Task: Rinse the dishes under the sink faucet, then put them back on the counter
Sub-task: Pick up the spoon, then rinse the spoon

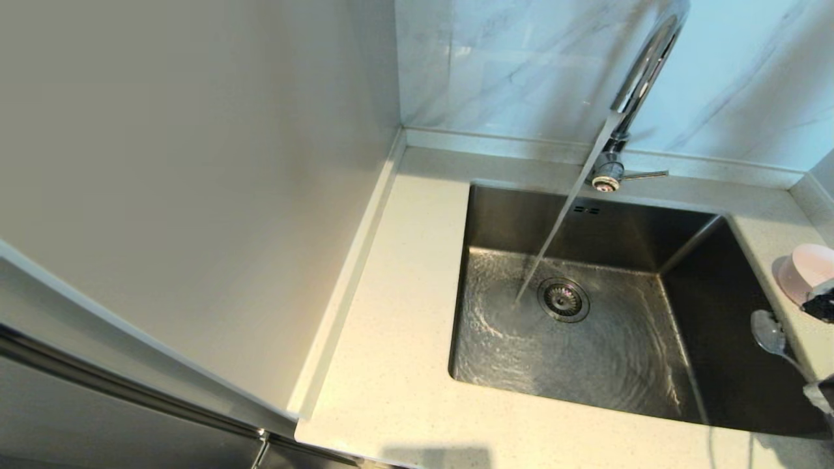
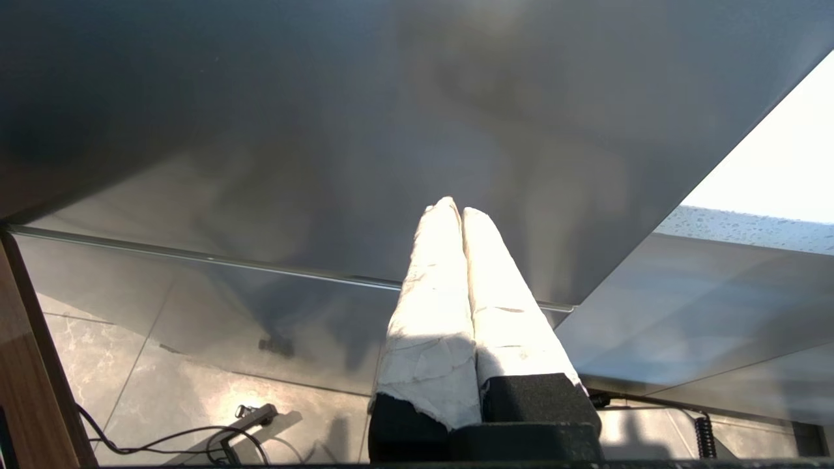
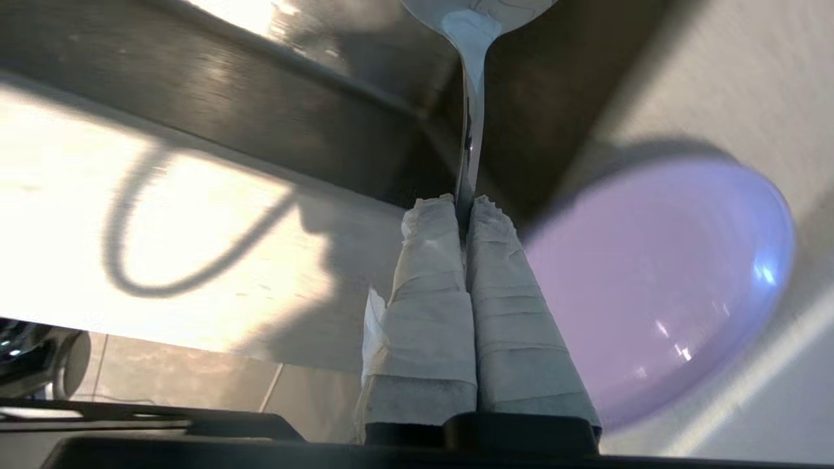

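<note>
Water runs from the chrome sink faucet point(image 1: 642, 71) into the steel sink point(image 1: 606, 371), landing just left of the drain strainer point(image 1: 563, 299). My right gripper point(image 3: 464, 202) is shut on the handle of a metal spoon point(image 3: 470, 130). In the head view the spoon point(image 1: 769, 332) hangs over the sink's right side, with the gripper point(image 1: 814, 389) at the frame's edge. A round pink-lilac dish point(image 1: 808, 270) sits on the counter point(image 1: 391, 339) right of the sink; in the right wrist view this dish point(image 3: 651, 280) lies just beside the fingers. My left gripper point(image 2: 454, 207) is shut and empty, parked low by a cabinet front.
A tall cream panel point(image 1: 195, 195) walls off the counter's left side. A marble backsplash point(image 1: 508, 65) stands behind the faucet, whose side lever point(image 1: 645, 174) points right. The counter strip right of the sink is narrow.
</note>
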Motion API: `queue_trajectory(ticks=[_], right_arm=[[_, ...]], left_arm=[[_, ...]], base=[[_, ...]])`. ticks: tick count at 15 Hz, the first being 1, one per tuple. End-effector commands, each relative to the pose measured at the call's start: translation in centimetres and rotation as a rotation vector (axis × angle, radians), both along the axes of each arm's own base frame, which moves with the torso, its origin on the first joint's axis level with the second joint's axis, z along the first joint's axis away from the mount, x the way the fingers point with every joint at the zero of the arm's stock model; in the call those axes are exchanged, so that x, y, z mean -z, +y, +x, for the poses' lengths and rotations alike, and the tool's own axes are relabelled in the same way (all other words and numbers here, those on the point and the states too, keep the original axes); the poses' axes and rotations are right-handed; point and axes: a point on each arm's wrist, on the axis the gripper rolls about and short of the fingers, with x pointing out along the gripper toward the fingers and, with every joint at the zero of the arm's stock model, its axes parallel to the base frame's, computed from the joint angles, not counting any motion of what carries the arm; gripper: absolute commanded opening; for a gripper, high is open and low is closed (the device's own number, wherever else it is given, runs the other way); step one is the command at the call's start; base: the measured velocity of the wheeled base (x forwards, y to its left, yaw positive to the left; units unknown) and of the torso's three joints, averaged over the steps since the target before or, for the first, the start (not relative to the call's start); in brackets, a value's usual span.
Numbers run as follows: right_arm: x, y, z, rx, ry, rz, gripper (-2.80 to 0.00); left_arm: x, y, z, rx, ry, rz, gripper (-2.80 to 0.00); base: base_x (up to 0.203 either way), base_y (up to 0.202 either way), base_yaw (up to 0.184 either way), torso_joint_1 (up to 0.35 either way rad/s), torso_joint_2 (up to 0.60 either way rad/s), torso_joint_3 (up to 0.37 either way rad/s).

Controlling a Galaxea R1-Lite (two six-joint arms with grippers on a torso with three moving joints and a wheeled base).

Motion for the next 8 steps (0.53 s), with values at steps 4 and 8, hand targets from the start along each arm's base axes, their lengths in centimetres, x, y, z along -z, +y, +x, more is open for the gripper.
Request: queue_trajectory(ticks=[4, 8], right_arm=[[1.3, 3.8, 2.3, -0.06, 0.005, 0.046, -2.8], [2.3, 5.7, 4.6, -0.097, -0.065, 0.047, -2.8]], left_arm=[[0.0, 0.0, 0.0, -0.001, 0.0, 0.0, -2.8], [0.0, 0.0, 0.0, -0.001, 0.0, 0.0, -2.8]], base=[[0.0, 0.0, 0.0, 0.0, 0.0, 0.0], [0.0, 0.0, 0.0, 0.0, 0.0, 0.0]])
